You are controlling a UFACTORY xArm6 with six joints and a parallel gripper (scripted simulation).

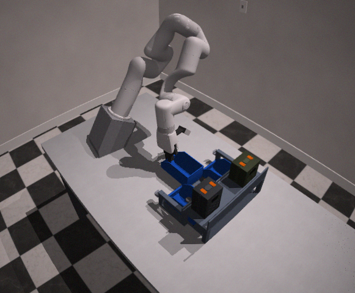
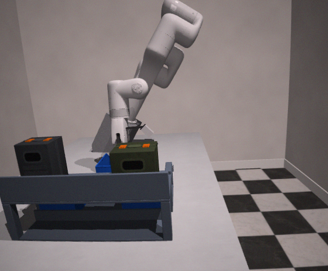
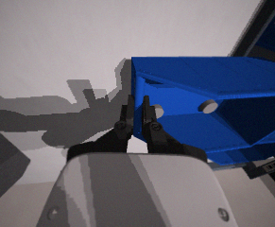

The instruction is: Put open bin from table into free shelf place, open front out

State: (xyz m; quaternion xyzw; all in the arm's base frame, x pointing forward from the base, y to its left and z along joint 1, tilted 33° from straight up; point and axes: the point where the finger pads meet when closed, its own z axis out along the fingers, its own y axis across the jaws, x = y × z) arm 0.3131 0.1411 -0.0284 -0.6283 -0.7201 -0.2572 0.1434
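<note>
The blue open bin (image 1: 177,173) (image 2: 103,168) (image 3: 184,76) hangs at my gripper (image 1: 170,158) (image 3: 138,103), which is shut on its low front wall, one finger inside and one outside. It looks raised off the table; the height is unclear. Its rear end points toward the shelf (image 1: 237,203) (image 2: 84,188) and reaches near its front edge. Grey round parts (image 3: 208,106) lie inside. One shelf bin (image 1: 219,166) stands at one side of the row, another bin (image 1: 179,193) at the other. The free place between them is partly hidden by the held bin. Fingertips are hidden in the exterior view.
A dark grey case (image 1: 206,198) (image 2: 38,157) and a green case (image 1: 244,170) (image 2: 134,157) stand on the board over the rear of the bin row. The shelf's raised side rails flank the row. The robot's base (image 1: 110,135) is at the table's far end.
</note>
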